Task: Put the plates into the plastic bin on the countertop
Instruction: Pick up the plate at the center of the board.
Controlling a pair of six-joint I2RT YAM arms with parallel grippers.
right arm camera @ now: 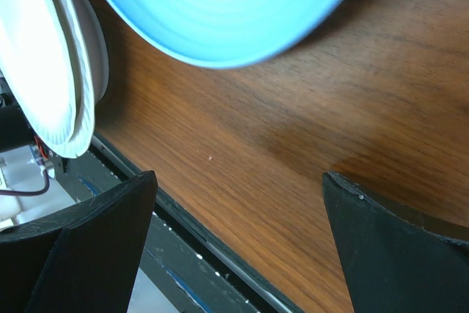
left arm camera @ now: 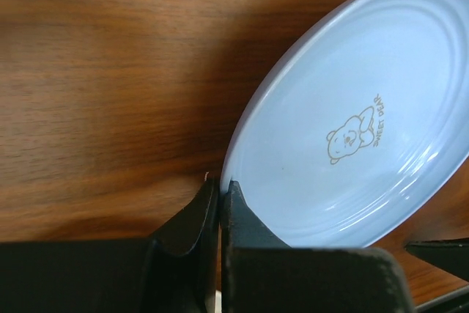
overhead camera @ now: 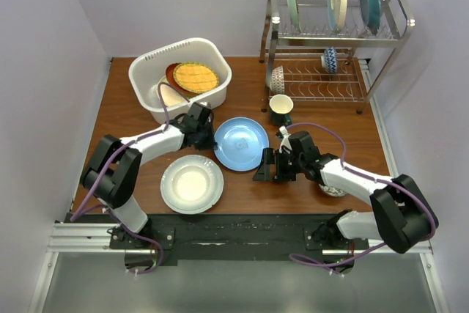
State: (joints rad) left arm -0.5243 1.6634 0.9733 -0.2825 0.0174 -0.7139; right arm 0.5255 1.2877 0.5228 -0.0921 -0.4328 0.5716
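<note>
Top view: light blue round glazed plate (overhead camera: 242,143) mid dark reddish wood countertop (overhead camera: 124,119), near white rectangular plastic bin (overhead camera: 176,47); likely stiff, slick, breakable, so grip the rim. Left wrist: left gripper (left arm camera: 220,194) pinching the plate's near rim; plate looks tilted. Right wrist: right gripper (right arm camera: 236,177) spread wide, empty, beside plate.

left pincer (left arm camera: 219,207) | clamped on rim | light blue plate (left arm camera: 352,130) | countertop (left arm camera: 110,71)

Wooden countertop (overhead camera: 121,108) with bin (overhead camera: 144,97), white plate (overhead camera: 192,183), rack (overhead camera: 311,86), mug (overhead camera: 280,108)
</note>
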